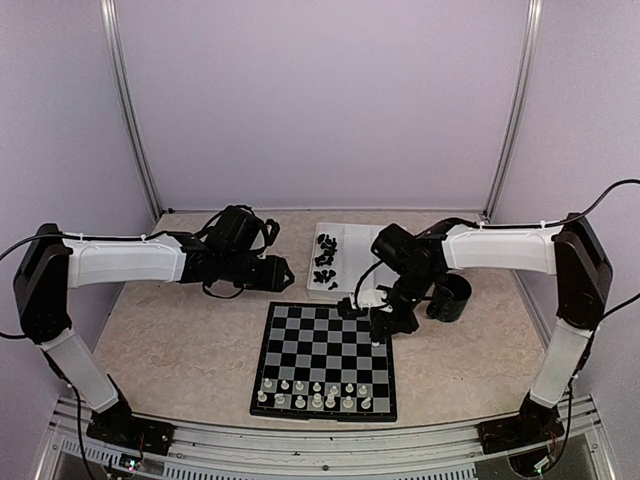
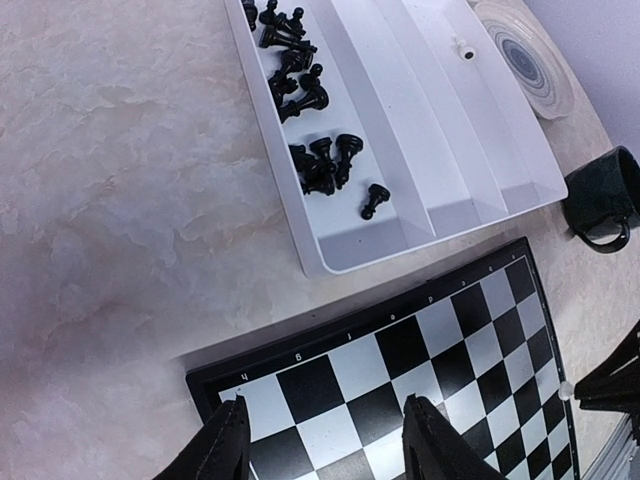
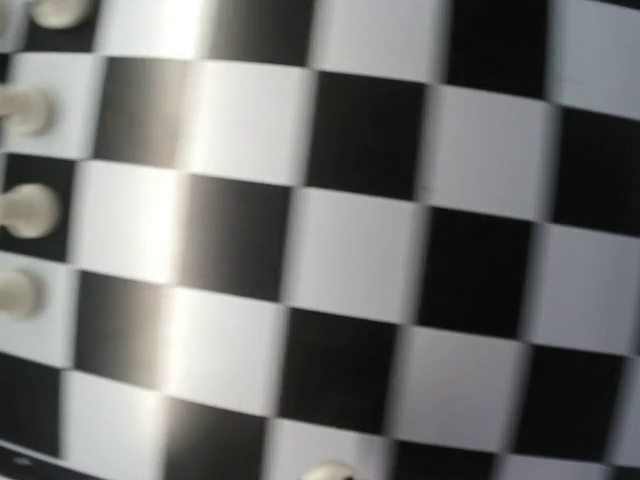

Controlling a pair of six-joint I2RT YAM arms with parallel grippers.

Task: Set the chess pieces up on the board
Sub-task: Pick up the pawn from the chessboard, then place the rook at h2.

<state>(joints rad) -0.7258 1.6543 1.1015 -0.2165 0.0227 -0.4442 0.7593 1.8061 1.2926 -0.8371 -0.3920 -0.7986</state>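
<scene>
Our left pincer [image 2: 325, 445] gapes about halfway, empty, the board [image 2: 370, 365] just beneath it. Our right pincer [image 1: 380, 332] is pinched closed over the board's edge (a white piece [image 1: 375, 343] at its tips; whether held, we cannot tell).

You face a pale lilac back wall [image 1: 320, 100], with matching side walls on your left [image 1: 50, 120] and right [image 1: 595, 100]. An aluminium post stands in each back corner, left [image 1: 130, 110] and right [image 1: 512, 110]. The beige marbled tabletop [image 1: 170, 350] is evenly lit, and a metal rail [image 1: 300, 440] runs along its near edge.
</scene>
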